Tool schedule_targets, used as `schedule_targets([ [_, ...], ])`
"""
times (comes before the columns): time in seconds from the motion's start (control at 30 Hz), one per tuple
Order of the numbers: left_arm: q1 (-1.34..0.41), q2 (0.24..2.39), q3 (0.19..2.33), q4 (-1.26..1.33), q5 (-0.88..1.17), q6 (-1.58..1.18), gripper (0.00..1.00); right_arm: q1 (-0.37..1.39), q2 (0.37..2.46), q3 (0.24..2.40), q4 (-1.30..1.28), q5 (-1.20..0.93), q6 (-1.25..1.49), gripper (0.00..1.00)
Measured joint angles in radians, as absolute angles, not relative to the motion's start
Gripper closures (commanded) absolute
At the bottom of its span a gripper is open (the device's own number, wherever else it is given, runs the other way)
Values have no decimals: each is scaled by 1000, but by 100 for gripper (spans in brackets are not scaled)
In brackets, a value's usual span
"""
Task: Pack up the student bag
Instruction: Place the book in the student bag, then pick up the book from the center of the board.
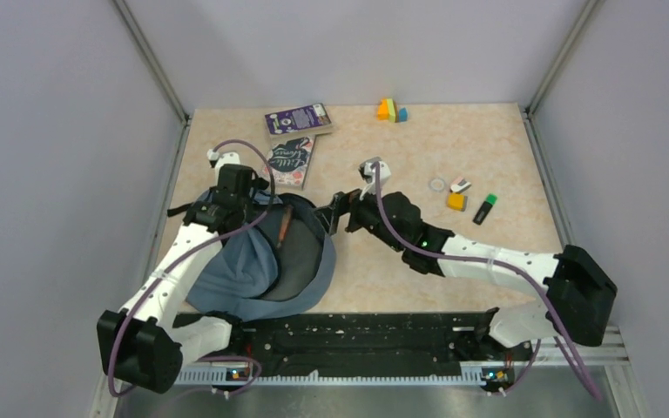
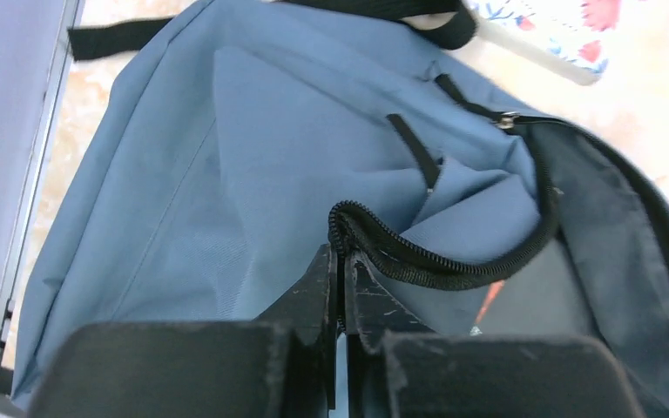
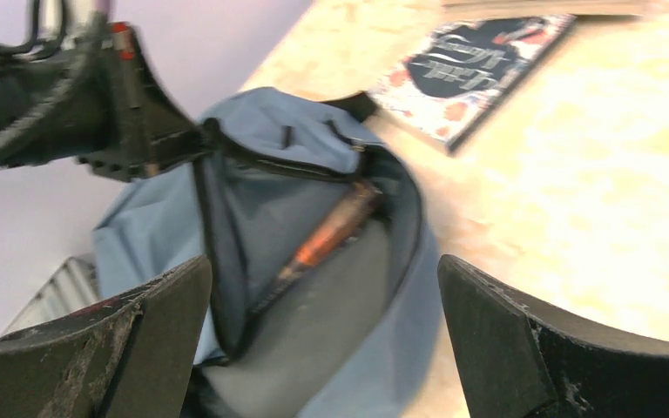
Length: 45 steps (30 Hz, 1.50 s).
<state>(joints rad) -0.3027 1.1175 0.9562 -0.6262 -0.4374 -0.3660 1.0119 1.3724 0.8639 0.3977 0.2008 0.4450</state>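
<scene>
Zipper rim (image 2: 418, 261) of the student bag (image 1: 244, 270) is pinched in my left gripper (image 2: 341, 283); my right gripper (image 1: 335, 212) hangs spread wide just right of the bag's mouth, a floral book (image 1: 292, 161) lying just beyond it.

The student bag (image 2: 226, 174) is looking like soft, matt cloth, its zipper (image 2: 427, 266) showing coarse dark teeth. The fingers (image 3: 523, 348) of the right gripper (image 3: 322, 261) are showing black, scuffed, matt plastic. The table (image 1: 488, 148) is appearing smooth and speckled.
</scene>
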Motion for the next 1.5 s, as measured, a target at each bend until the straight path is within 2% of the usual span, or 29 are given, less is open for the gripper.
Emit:
schedule_targets([
  [0.1,-267,1135,927,-627,-451,-399,59,962,1333,830,352,215,435,1],
  [0.23,-257,1150,922,-631,-446,-418,24,860,1312,817,291,207,429,1],
  [0.37,-255,1128,943,-645,-399,-423,9,772,1307,818,260,171,418,1],
  [0.6,-253,1106,1169,-657,-192,-420,6,651,1312,821,244,109,428,1],
  [0.73,-216,1166,1298,-608,-63,-429,6,623,1360,849,240,83,453,1],
  [0.87,-166,1324,1383,-511,77,-461,7,615,1401,858,242,48,479,1],
  [1.0,-97,1517,1406,-403,145,-520,12,612,1409,858,244,10,502,2],
  [1.3,109,1879,1407,-83,252,-707,15,612,1409,858,246,-57,521,4],
  [1.5,117,2134,1629,4,286,-788,18,612,1409,859,245,-94,529,5],
])
